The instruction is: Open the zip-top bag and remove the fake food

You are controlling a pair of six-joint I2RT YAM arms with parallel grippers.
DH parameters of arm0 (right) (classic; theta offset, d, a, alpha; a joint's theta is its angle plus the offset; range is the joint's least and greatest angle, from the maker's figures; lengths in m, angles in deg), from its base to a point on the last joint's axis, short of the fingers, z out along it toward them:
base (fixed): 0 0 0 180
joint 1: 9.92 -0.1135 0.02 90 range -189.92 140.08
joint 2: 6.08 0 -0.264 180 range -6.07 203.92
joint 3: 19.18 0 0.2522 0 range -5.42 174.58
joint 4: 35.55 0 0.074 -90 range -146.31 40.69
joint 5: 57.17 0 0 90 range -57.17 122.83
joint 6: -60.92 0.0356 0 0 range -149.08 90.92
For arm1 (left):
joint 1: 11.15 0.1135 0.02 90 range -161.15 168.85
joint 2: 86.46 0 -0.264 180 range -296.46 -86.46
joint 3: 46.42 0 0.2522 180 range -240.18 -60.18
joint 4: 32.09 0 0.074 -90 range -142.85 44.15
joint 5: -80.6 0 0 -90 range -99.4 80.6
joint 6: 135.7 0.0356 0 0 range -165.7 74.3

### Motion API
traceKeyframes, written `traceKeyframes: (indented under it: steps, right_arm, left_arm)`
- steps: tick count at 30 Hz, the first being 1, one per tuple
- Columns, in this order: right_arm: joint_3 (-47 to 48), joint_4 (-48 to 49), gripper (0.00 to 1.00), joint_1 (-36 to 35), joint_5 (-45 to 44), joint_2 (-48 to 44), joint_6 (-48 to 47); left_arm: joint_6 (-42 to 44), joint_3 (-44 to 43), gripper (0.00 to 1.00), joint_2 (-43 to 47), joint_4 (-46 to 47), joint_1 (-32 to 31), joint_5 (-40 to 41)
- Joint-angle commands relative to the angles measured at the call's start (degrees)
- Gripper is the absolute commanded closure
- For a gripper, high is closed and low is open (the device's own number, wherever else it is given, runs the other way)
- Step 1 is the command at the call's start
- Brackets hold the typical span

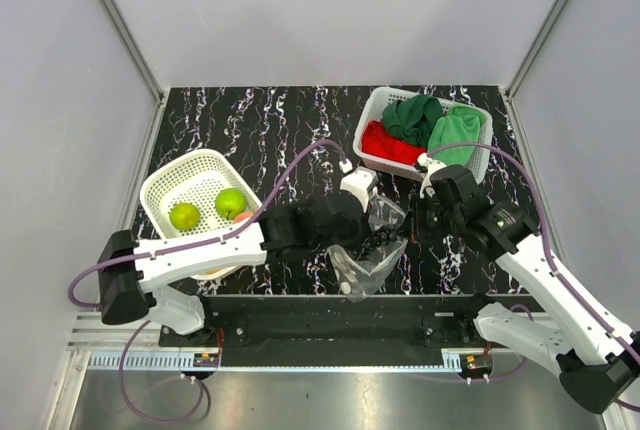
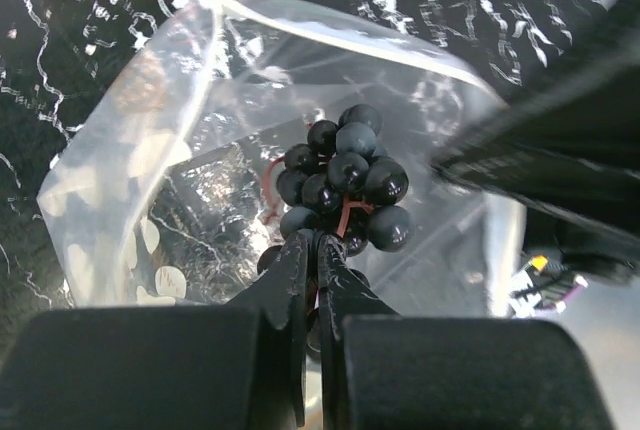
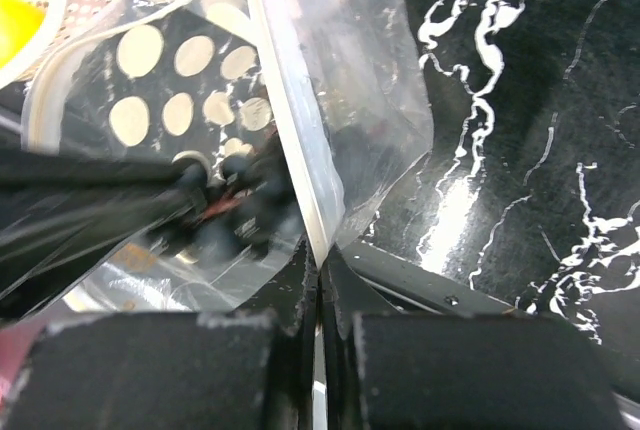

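Note:
The clear polka-dot zip-top bag [image 1: 362, 268] hangs from my right gripper over the table's front middle, its mouth open. My left gripper [image 2: 318, 240] reaches into the bag [image 2: 190, 140] and is shut on a bunch of dark fake grapes [image 2: 348, 175] with a red stem. My right gripper [image 3: 318, 268] is shut on the bag's white zip strip [image 3: 285, 130]; the grapes [image 3: 240, 212] show blurred through the plastic. In the top view the left gripper [image 1: 374, 240] and right gripper [image 1: 412, 222] meet over the bag. Two green apples [image 1: 184, 216] [image 1: 230, 202] and a peach [image 1: 243, 217] sit in the left basket.
The white perforated basket [image 1: 200, 158] stands at the left, partly under my left arm; a yellow fruit [image 3: 15, 10] shows in the right wrist view. A second white basket [image 1: 378, 102] with red [image 1: 385, 142] and green cloths [image 1: 430, 120] stands at the back right.

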Motion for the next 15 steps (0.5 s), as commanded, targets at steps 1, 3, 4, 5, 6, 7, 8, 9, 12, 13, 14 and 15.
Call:
traceKeyframes:
  steps: [1, 3, 4, 5, 6, 7, 8, 9, 12, 13, 14, 15]
  right_arm:
    - [-0.04, 0.92, 1.0, -0.17, -3.2, 0.73, 0.71]
    - [-0.04, 1.01, 1.0, -0.17, -3.11, 1.25, 0.62]
    - [-0.04, 1.18, 1.0, -0.17, -3.11, 1.52, 0.62]
    - [-0.12, 1.36, 1.0, -0.17, -3.03, 1.69, 0.62]
    - [-0.12, 1.53, 1.0, -0.17, -3.11, 1.87, 0.53]
    - [-0.04, 1.53, 1.0, -0.17, -3.29, 2.04, 0.71]
    - [0.14, 1.45, 1.0, -0.17, -3.64, 2.39, 0.8]
    - [0.31, 1.53, 1.0, -0.08, -3.81, 2.48, 1.06]
    - [1.28, 1.36, 1.0, -0.17, -5.65, 3.01, 1.85]
    - [1.54, 1.36, 1.0, -0.17, -6.18, 3.01, 1.68]
    - [2.24, 0.75, 1.0, -0.17, -7.23, 2.93, 1.76]
    - [2.68, 0.22, 1.0, -0.17, -9.42, 3.01, 1.94]
  left_arm:
    - [4.34, -3.14, 1.0, 5.24, 4.03, -0.4, -1.16]
    - [5.48, -3.58, 1.0, 7.61, 6.13, -0.4, -1.77]
    - [6.62, -4.63, 1.0, 8.32, 6.84, -0.4, -1.87]
    - [7.15, -5.42, 1.0, 8.93, 7.63, -0.23, -1.95]
    - [7.59, -6.47, 1.0, 9.2, 7.46, 0.12, -2.04]
    - [8.03, -9.18, 1.0, 9.2, 6.85, 0.56, -2.56]
    - [8.21, -10.6, 1.0, 9.03, 4.58, 1.18, -2.13]
    - [8.3, -12.09, 1.0, 8.85, 3.52, 1.44, -1.43]
    - [9.35, -14.39, 1.0, 9.81, 0.18, 2.76, 0.85]
    - [9.7, -14.66, 1.0, 11.21, -0.79, 3.2, 2.51]
    - [9.97, -14.22, 1.0, 12.35, -2.37, 4.42, 2.96]
    - [9.97, -13.78, 1.0, 13.5, -2.99, 5.3, 3.32]
